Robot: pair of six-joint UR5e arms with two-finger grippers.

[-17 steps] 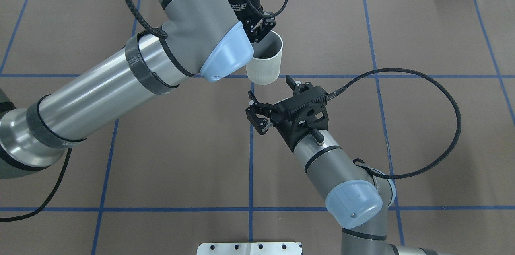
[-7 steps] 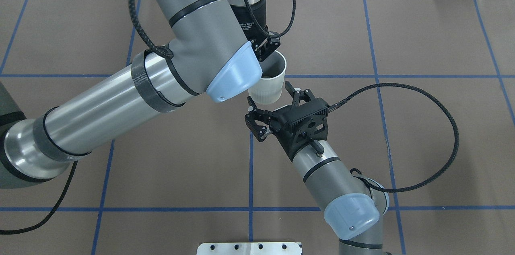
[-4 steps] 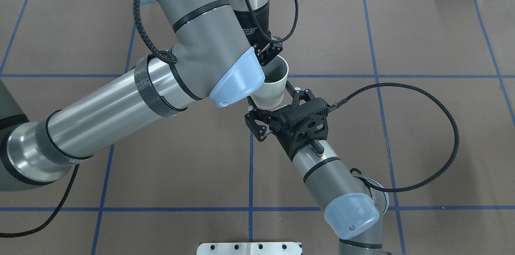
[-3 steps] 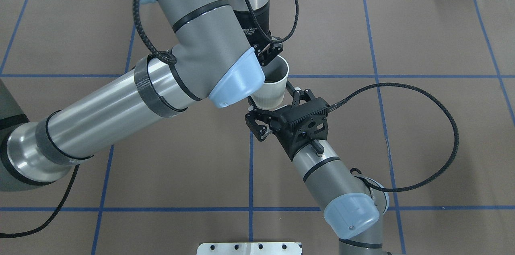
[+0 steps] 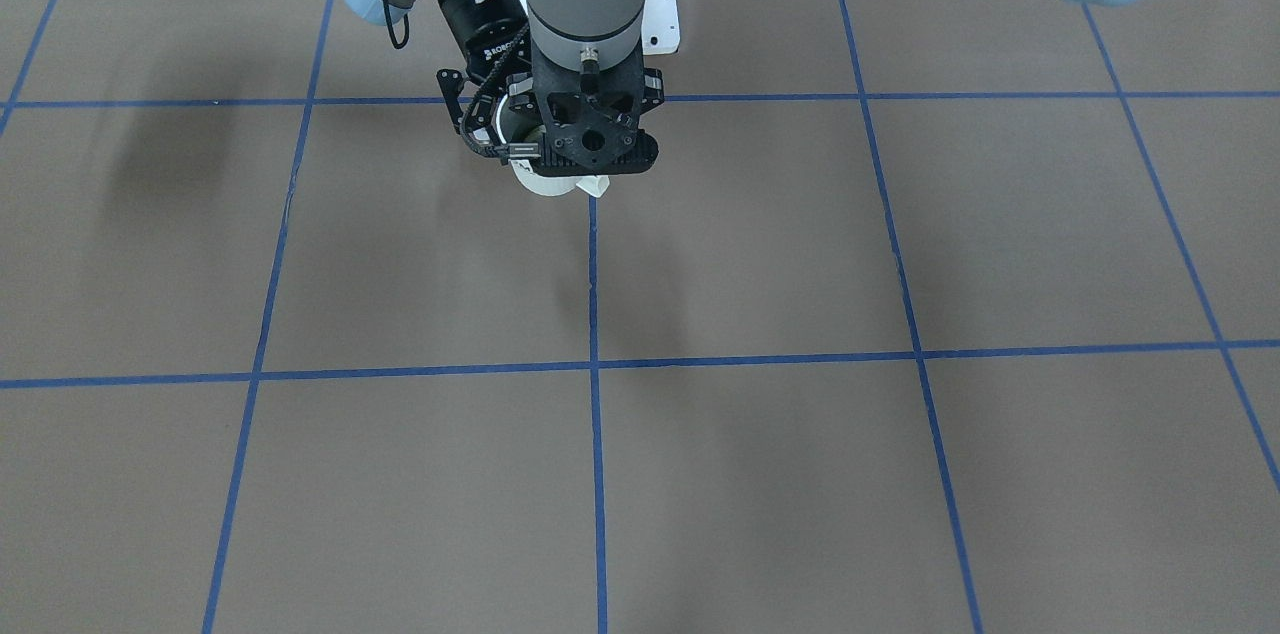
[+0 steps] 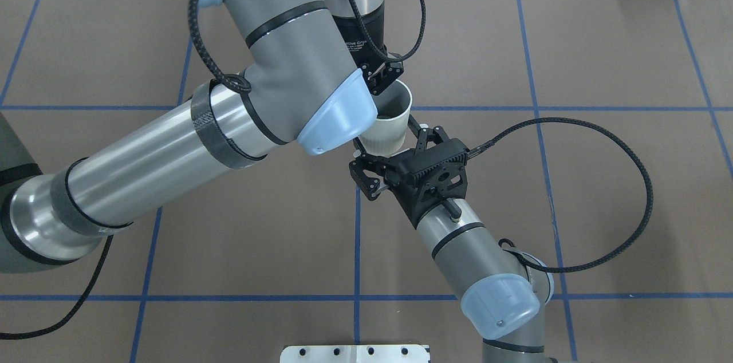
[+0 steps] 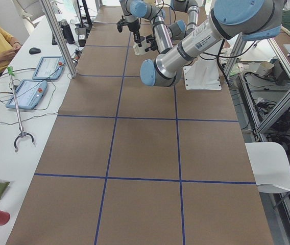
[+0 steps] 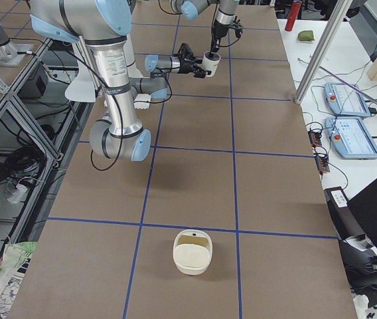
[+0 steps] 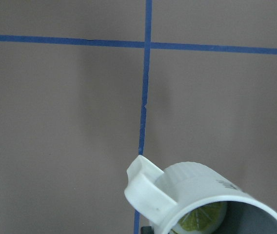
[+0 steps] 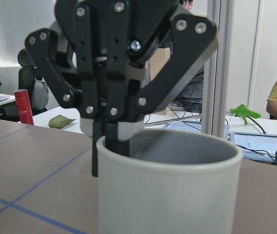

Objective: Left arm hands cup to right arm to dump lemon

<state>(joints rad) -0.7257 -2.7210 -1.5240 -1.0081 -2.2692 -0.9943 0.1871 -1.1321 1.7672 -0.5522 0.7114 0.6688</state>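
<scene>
The cream-white cup (image 6: 385, 133) hangs in the air over the table's middle. My left gripper (image 6: 380, 83) is shut on its far rim, one finger inside and one outside, as the right wrist view shows (image 10: 115, 139). A lemon slice (image 9: 197, 219) lies in the cup's grey inside. The squared handle (image 9: 146, 187) points away from the right arm. My right gripper (image 6: 382, 138) is open, and its jaws stand on either side of the cup's lower body. The cup (image 10: 168, 190) fills the lower middle of the right wrist view.
A cream basket-like container (image 8: 192, 251) stands on the table far toward the robot's right end. A white base plate (image 6: 355, 353) sits at the near edge. Blue tape lines grid the brown table (image 6: 572, 180). Tablets (image 8: 348, 100) and a red bottle (image 8: 293, 13) lie on the side desk.
The left arm carried the cup toward the robot and down between the right gripper's open jaws. The right gripper barely moved. For the last half second both are still.
</scene>
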